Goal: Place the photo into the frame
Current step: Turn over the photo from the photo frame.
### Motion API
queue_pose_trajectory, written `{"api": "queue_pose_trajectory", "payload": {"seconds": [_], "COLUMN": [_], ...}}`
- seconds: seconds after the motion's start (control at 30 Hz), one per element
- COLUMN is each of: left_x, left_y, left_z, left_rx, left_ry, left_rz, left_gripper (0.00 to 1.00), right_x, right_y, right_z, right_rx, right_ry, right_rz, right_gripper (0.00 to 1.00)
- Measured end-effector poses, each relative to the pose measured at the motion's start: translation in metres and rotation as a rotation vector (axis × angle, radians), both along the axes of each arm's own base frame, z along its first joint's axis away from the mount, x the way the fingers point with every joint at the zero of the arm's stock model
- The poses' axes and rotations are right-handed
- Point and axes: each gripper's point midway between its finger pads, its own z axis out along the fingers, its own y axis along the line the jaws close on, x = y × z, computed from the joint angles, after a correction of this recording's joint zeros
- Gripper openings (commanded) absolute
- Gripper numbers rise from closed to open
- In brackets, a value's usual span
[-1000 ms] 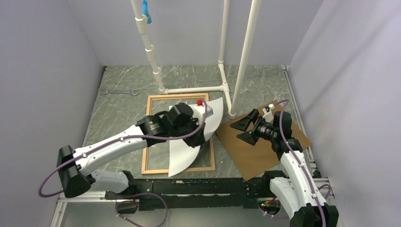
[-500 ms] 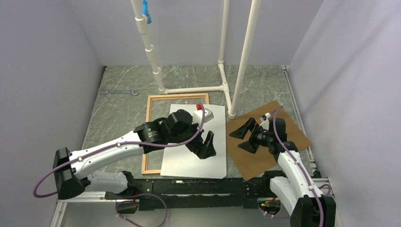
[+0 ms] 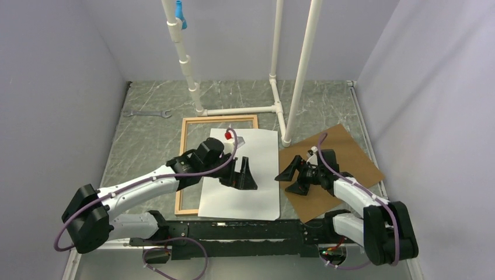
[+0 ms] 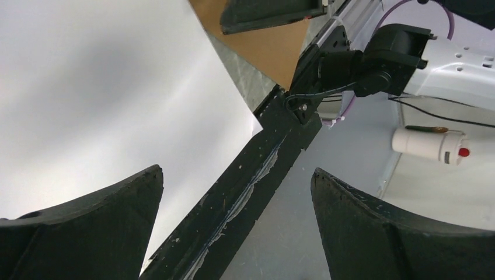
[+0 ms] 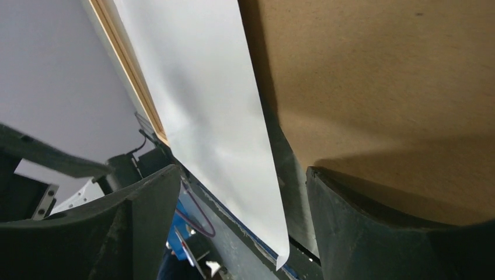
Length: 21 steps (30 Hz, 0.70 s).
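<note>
The photo [image 3: 262,153] lies flat, blank white back up, over the right part of the light wooden frame [image 3: 185,153], hanging past the frame's right and near strips. My left gripper [image 3: 240,175] hovers open over the sheet's middle, holding nothing. In the left wrist view the white photo [image 4: 105,87] fills the left, with my left gripper [image 4: 236,175] spread wide. My right gripper [image 3: 283,182] is open at the photo's right edge, low over the brown panel. In the right wrist view the near corner of the photo [image 5: 198,99] sits between the wide fingers of my right gripper [image 5: 242,175], beside the frame [image 5: 125,58].
A brown hardboard panel [image 3: 347,156] lies askew right of the photo, under my right arm. White pipes [image 3: 242,109] stand just behind the frame. A wrench [image 3: 146,113] lies at the back left. The black rail [image 4: 262,163] borders the table's near edge.
The photo, held curled up by my left gripper, has been let go and now lies flat. My left gripper opened and came lower; my right gripper came left to the photo's edge.
</note>
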Motion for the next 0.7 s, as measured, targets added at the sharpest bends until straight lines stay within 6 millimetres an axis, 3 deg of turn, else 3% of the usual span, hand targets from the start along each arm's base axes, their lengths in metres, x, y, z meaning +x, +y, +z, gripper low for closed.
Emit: {"api": "queue_pose_trajectory", "payload": {"seconds": [0.17,0.43,0.6,0.7], "left_x": [0.007,0.006,0.007,0.007], "left_y": [0.018,0.029,0.033,0.035], "left_z": [-0.010,0.042,0.070,0.077], "left_rx": [-0.045,-0.165,-0.208,-0.224], "left_ry": [0.085,0.010,-0.040,-0.051], "left_rz": [0.078,0.100,0.114,0.118], "left_gripper": [0.99,0.99,0.99,0.99], "right_x": [0.002,0.013,0.015,0.016], "right_y": [0.020,0.031,0.032,0.034], "right_z": [-0.006,-0.009,-0.006,0.000], "right_rx": [0.019,0.059,0.093,0.124], "right_ry": [-0.007,-0.029,-0.060,-0.091], "right_rz": [0.062,0.046,0.018,0.004], "right_gripper": [0.73,0.63,0.45,0.31]}}
